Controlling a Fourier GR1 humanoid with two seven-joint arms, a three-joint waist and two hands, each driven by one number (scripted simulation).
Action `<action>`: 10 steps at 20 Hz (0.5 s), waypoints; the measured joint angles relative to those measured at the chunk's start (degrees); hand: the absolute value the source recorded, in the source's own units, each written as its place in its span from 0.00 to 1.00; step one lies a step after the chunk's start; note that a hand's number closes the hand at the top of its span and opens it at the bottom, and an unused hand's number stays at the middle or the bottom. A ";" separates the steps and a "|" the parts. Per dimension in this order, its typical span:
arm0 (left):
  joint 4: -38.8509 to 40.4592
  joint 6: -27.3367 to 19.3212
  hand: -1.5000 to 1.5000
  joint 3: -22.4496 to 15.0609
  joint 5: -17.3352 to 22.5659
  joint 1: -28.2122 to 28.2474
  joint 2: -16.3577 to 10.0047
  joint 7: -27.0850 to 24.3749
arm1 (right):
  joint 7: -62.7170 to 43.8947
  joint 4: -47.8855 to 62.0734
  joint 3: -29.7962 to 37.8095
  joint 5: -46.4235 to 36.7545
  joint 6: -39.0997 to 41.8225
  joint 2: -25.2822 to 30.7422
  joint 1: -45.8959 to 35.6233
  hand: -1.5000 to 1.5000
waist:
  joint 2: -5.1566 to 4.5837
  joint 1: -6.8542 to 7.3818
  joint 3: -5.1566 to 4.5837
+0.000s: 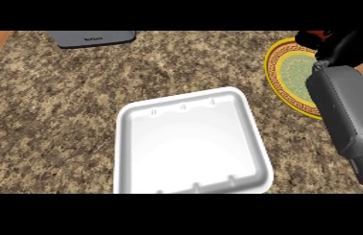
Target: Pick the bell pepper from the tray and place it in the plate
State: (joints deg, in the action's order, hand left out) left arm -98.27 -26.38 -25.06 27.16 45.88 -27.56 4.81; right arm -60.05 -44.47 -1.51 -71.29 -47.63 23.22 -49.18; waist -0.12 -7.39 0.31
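The speckled brown granite surface (64, 109) is carrying everything, and it is offering a long rolling path if the vegetable gets away. The white square foam tray (191, 147) is lying bare in the middle, so the pick is looking done and the tray is posing no hazard. The grey right forearm (340, 114) is stretching up the right side and covering the near edge of the round plate with a yellow patterned rim and green centre (294, 71), so part of the target is being hidden. The black right robot hand (345, 46) is hanging at the top right corner, curling round the red bell pepper (317, 36), of which only a small red patch is showing. The pepper is sitting over the plate's far rim, not over the green middle. A release here is, in my judgement, risking the pepper striking the sloping rim and rolling onto the surface. Moving nearer the centre first is looking safer. The left robot hand is not appearing.

As for writing, the tray is showing only moulded ribs. The plate is bearing a key-like border and no words. The dark grey flat slab (92, 37) at the top left is carrying a small dark mark, too small to read.
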 measured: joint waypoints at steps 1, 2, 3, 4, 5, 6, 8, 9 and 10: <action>0.11 -0.19 0.50 -0.13 -0.02 -0.11 -0.03 -0.14 | -0.05 0.13 0.90 -0.28 -0.71 0.43 0.58 1.00 | -0.03 0.02 0.04; 0.18 -0.26 0.50 -0.21 0.16 -0.19 -0.04 -0.21 | -0.11 0.23 1.83 -0.39 -1.41 0.82 1.30 1.00 | -0.05 -0.02 0.08; 0.26 -0.33 0.50 -0.34 0.16 -0.38 -0.11 -0.35 | -0.18 0.46 2.59 -0.63 -2.12 1.06 2.06 1.00 | -0.12 0.15 0.09; 0.30 -0.36 0.50 -0.46 0.16 -0.57 -0.23 -0.48 | -0.21 0.67 3.41 -0.86 -2.92 1.33 2.83 1.00 | -0.21 0.35 0.10; 0.35 -0.41 0.50 -0.59 0.25 -0.72 -0.37 -0.45 | -0.23 0.76 4.18 -0.97 -3.56 1.64 3.37 1.00 | -0.24 0.38 0.12; 0.45 -0.42 0.50 -0.68 0.42 -0.90 -0.38 -0.55 | -0.14 0.93 4.87 -1.11 -4.31 1.88 4.11 1.00 | -0.27 0.48 0.15; 0.56 -0.40 0.50 -0.92 0.54 -1.20 -0.65 -0.75 | 0.03 1.18 6.34 -1.10 -5.51 2.69 5.29 1.00 | -0.31 0.73 0.17; 0.63 -0.48 0.50 -1.06 0.54 -1.36 -0.78 -0.82 | 0.17 1.26 7.02 -1.10 -6.13 3.03 5.87 1.00 | -0.32 0.78 0.19; 0.65 -0.49 0.50 -1.15 0.65 -1.56 -0.87 -0.88 | -0.25 1.75 8.09 -0.42 -6.32 2.84 6.37 1.00 | -0.38 0.94 0.18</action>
State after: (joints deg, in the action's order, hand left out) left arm -97.62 -26.87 -26.20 27.81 44.32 -28.43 3.93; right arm -60.30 -42.73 6.59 -71.71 -53.94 26.06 -42.81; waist -0.50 -6.46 0.49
